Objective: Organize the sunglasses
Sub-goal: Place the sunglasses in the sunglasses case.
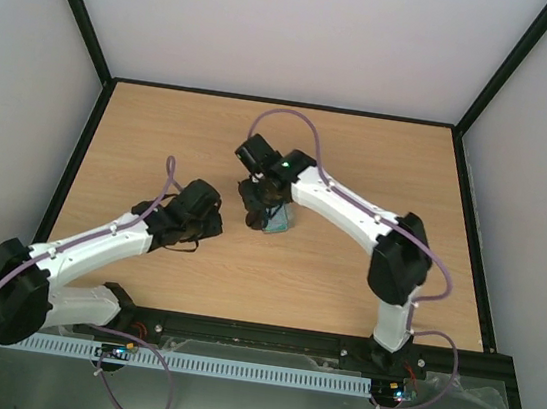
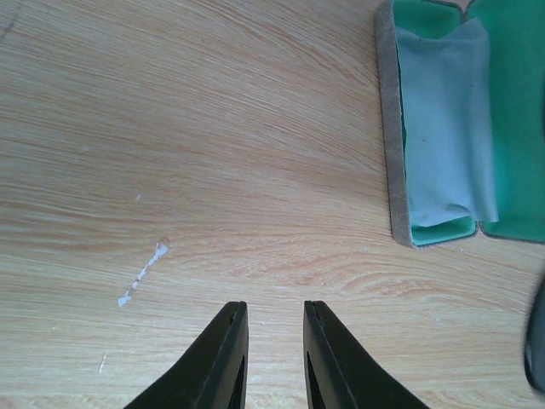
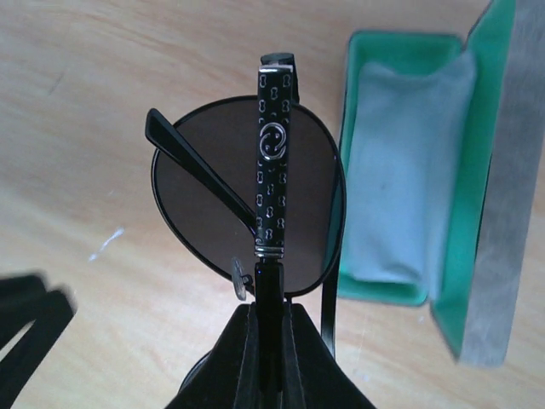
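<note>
Sunglasses (image 3: 247,196) held by one patterned temple arm in the right gripper (image 3: 271,319), just beside the open case (image 3: 479,170) holding a blue cloth (image 3: 400,170); lowering them inside likely follows, while the left gripper (image 2: 275,341) hovers narrowly parted, empty.

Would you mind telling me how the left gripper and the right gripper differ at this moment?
The left gripper is open and empty; the right gripper is shut on a temple arm of the sunglasses. The left gripper hangs over bare table; the right gripper holds the sunglasses beside the open case. Both are black and point down at the table.
</note>
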Motion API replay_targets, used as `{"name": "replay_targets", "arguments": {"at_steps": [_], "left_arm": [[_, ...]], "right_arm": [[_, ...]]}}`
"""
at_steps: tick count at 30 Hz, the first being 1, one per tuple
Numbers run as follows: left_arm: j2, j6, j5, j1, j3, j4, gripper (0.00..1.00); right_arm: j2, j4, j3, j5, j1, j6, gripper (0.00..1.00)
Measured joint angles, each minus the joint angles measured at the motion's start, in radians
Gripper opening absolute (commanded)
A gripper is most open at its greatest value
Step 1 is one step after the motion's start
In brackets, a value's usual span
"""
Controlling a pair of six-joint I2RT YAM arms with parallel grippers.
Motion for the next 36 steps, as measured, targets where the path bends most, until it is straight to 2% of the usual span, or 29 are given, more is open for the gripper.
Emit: {"name": "replay_targets", "arguments": {"at_steps": [3,8,19,36], "left_arm": [[-0.026,0.004,0.001,0.002,-0.002,-0.022,0.21],[-0.083,0.020,0.000,0.012,-0.008,-0.061,0.21],[-0.145,0.027,0.002,0.029,-0.051,-0.101,0.21],[-0.114,0.050,0.012,0.041,-0.054,-0.101,0.21]], "right_arm": [[0.122,-0.048,0.137,0.080,0.000,-0.033,0.01],[0.273,-0.126,0.275,0.233,0.000,-0.068,0.01],[0.407,-0.237,0.350,0.488,0.000,-0.093,0.01],[0.468,-0.248,0.374,0.526,0.000,-0.093,0.01]]}}
